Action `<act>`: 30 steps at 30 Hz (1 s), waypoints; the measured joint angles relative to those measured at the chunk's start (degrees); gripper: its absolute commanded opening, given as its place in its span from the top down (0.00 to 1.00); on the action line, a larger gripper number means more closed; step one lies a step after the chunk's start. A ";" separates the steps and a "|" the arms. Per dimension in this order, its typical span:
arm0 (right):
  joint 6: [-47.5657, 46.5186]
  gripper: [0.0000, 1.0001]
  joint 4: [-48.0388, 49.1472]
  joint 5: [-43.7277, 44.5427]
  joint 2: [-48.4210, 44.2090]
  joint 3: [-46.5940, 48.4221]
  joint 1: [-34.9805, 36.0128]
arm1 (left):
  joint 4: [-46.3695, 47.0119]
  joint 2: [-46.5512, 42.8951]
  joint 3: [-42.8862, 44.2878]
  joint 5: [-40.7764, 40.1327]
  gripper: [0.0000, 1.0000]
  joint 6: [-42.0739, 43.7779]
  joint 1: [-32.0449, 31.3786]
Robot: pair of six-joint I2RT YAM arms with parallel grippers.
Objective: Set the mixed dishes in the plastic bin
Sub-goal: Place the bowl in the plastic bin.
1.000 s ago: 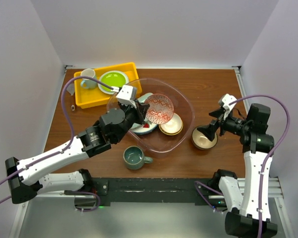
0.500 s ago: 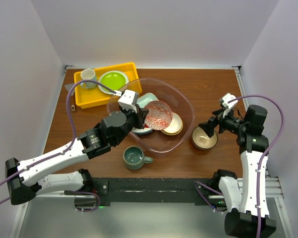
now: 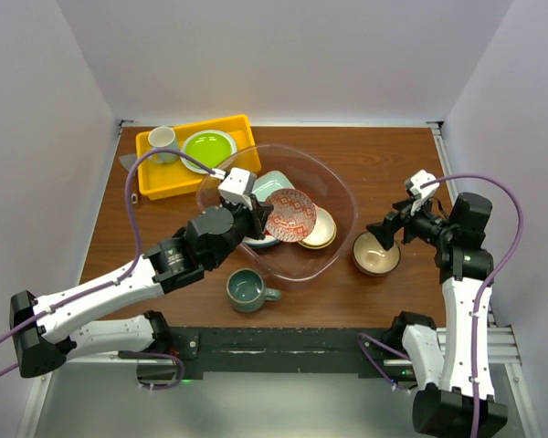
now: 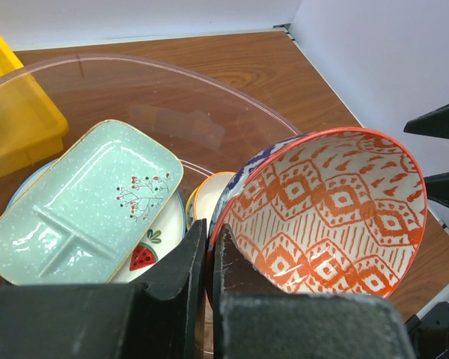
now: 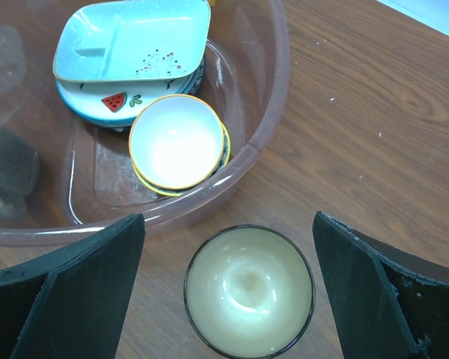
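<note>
My left gripper [image 3: 256, 215] [image 4: 209, 233] is shut on the rim of an orange-patterned bowl [image 3: 290, 215] [image 4: 325, 213], which hangs tilted over the plastic bin [image 3: 343, 185] [image 4: 135, 61] [image 5: 278, 90]. A pale-green divided tray [image 3: 272, 184] [image 4: 82, 202] [image 5: 131, 41] lies inside the bin on a white plate with a watermelon mark [image 4: 151, 245] [image 5: 112, 102], beside a yellow-rimmed bowl [image 3: 318, 230] [image 5: 177, 140]. My right gripper [image 3: 384, 234] [image 5: 228, 247] stands wide open well above a dark bowl with a cream inside [image 3: 376, 256] [image 5: 248, 290], on the table right of the bin. A grey-green mug [image 3: 247, 290] stands before the bin.
A yellow tray [image 3: 157, 181] [image 4: 15, 120] at the back left holds a lime-green plate [image 3: 208, 146] and a pale mug [image 3: 163, 140]. White walls close in the table on three sides.
The left gripper has carried the patterned bowl slightly down and toward me over the bin. The right gripper has shifted a little above the cream-inside bowl and stays open.
</note>
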 measured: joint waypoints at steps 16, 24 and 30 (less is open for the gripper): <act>0.15 0.02 0.37 -0.02 -0.02 -0.24 0.00 | 0.09 0.02 -0.83 0.61 1.00 -0.02 0.07; 0.15 0.02 0.37 -0.02 -0.02 -0.24 0.00 | 0.42 0.85 -0.85 1.18 1.00 -0.04 0.17; 0.15 0.02 0.37 -0.04 -0.02 -0.24 0.00 | 0.44 1.75 -0.85 1.73 1.00 -0.04 0.44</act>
